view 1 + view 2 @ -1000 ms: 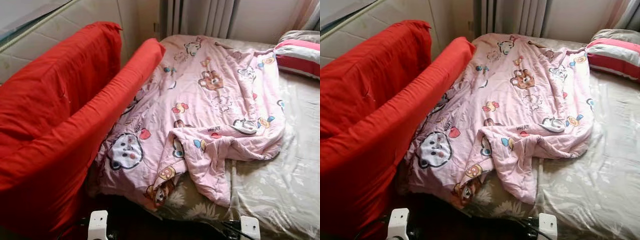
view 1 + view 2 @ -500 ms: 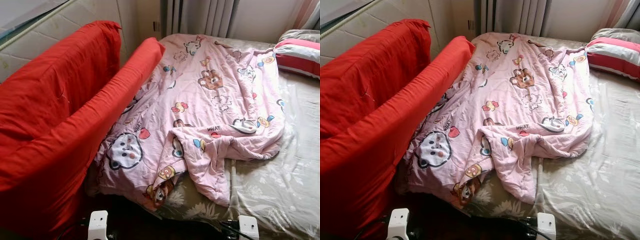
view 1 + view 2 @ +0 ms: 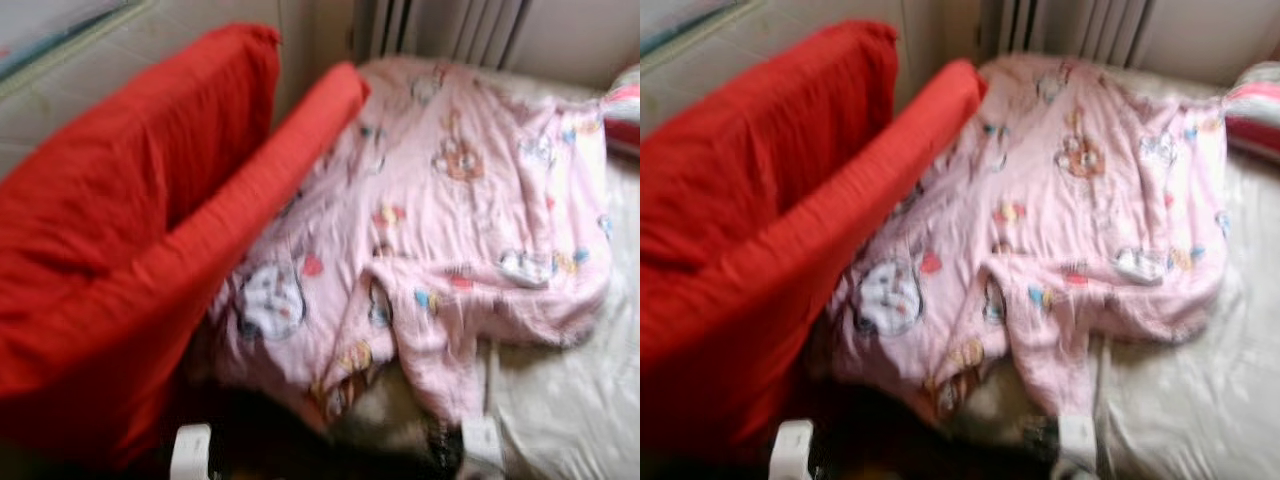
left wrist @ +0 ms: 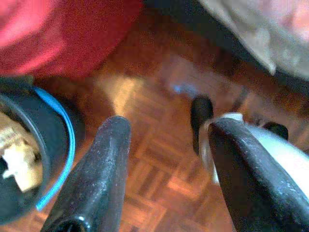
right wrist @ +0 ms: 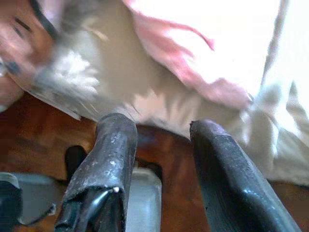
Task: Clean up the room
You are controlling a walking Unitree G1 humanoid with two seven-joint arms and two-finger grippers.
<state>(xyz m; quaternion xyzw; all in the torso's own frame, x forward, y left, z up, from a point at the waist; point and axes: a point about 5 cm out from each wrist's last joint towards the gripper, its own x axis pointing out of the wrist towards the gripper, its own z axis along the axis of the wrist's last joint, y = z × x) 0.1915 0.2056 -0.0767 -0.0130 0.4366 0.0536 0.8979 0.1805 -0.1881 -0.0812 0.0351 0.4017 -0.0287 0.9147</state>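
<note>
A crumpled pink quilt (image 3: pixel 450 220) with cartoon animals lies across the bed, one corner hanging over the near edge. The beige flowered sheet (image 3: pixel 570 410) is bare to its right. A striped pillow (image 3: pixel 1252 115) sits at the far right. Both eye views are blurred. My left gripper (image 4: pixel 171 128) hangs open over the parquet floor (image 4: pixel 154 164), with nothing between its fingers. Beside it stands a black bin (image 4: pixel 29 140) with a blue rim and scraps inside. My right gripper (image 5: pixel 161 124) is open and empty, low by the bed's edge, facing the sheet (image 5: pixel 159 104) and quilt (image 5: pixel 193 43).
Two big red cushions (image 3: pixel 150 230) lean against the wall on the left, right beside the bed. Curtains (image 3: pixel 450 25) hang behind the bed's far end. A dark gap of floor (image 3: pixel 260 440) lies between me and the bed.
The whole picture has slid to the right and gone blurry, so the camera has moved. The quilt, cushions and pillow lie as before.
</note>
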